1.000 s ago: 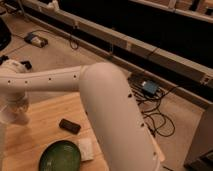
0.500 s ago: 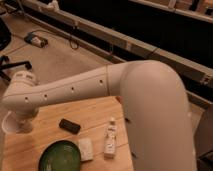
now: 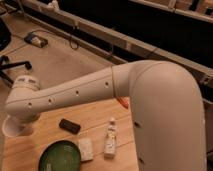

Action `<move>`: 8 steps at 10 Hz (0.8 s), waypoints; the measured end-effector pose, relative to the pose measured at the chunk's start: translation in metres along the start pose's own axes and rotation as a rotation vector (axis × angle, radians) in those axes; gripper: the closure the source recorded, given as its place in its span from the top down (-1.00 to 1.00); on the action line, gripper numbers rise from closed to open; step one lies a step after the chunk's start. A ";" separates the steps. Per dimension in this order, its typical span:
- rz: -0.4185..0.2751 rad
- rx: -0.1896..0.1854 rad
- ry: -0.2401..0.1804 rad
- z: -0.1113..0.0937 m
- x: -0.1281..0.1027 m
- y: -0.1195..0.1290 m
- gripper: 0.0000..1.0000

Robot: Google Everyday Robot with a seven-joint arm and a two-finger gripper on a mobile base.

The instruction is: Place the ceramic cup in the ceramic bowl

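Note:
The ceramic cup [image 3: 11, 128], pale and tapered, is at the left edge of the wooden table [image 3: 95, 117], right under my wrist. My gripper [image 3: 22, 120] is at the cup, mostly hidden behind the white wrist housing. I cannot tell whether the cup is held or standing. The dark green ceramic bowl [image 3: 60, 156] sits at the table's front, to the right of and nearer than the cup, and is empty.
A white rectangular block [image 3: 85, 149] lies just right of the bowl. A small white bottle [image 3: 110, 138] lies further right. A black flat object [image 3: 70, 125] lies behind the bowl. My arm [image 3: 100, 87] spans the table's back; an orange item [image 3: 123, 103] shows beneath it.
My arm has swung to the right, uncovering the bottle and the table's right side. The wrist and cup have stayed at the left edge.

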 end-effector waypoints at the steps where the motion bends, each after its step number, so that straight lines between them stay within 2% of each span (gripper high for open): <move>1: 0.000 0.000 0.000 0.000 0.001 -0.001 -1.00; 3: 0.006 -0.016 0.010 -0.013 0.010 -0.003 -1.00; 5: -0.006 -0.046 0.048 -0.030 0.025 -0.009 -1.00; 6: -0.019 -0.076 0.092 -0.036 0.032 -0.012 -1.00; 7: -0.032 -0.100 0.161 -0.037 0.035 -0.019 -1.00; 8: -0.060 -0.127 0.276 -0.037 0.037 -0.021 -1.00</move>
